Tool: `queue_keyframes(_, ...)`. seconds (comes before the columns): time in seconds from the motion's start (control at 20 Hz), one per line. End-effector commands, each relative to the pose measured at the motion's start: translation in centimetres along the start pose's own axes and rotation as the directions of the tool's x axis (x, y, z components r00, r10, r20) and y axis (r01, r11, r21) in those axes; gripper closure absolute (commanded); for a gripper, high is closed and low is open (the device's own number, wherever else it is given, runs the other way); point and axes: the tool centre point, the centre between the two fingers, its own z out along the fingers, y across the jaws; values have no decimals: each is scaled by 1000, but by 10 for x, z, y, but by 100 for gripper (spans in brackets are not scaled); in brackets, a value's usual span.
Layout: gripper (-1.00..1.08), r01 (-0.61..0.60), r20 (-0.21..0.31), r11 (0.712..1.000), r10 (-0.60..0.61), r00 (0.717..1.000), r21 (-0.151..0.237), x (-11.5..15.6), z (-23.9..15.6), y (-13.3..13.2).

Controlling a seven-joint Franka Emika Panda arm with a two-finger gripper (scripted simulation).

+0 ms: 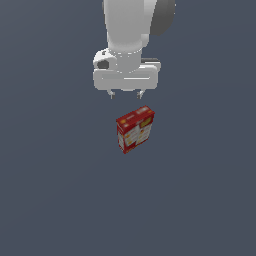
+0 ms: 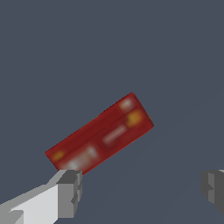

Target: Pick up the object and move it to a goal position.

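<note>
The red box (image 1: 135, 129) with white and yellow-orange printed panels stands upright on the dark grey floor, turned at an angle, in the middle of the exterior view. My gripper (image 1: 127, 94) hangs just above and slightly behind it, jaws open and empty, not touching it. In the wrist view the box's red top (image 2: 101, 134) lies slanted ahead of my gripper (image 2: 142, 188), whose two grey fingertips (image 2: 70, 192) stand wide apart, the box off the line between them.
The dark grey floor (image 1: 60, 190) spreads flat all around the box. The white arm (image 1: 127, 30) rises above the gripper at the top of the exterior view.
</note>
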Motion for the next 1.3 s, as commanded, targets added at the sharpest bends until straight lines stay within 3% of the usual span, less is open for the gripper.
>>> queue_keyframes(0.0,-92,-6,0,1000,6,1000,0,0,0,0)
queue_keyframes(0.7,-92,-180,-3,984,180,984,-1,2,14,-7)
queue_keyframes(1.25,-92,-422,-8,907,422,907,0,3,33,-17)
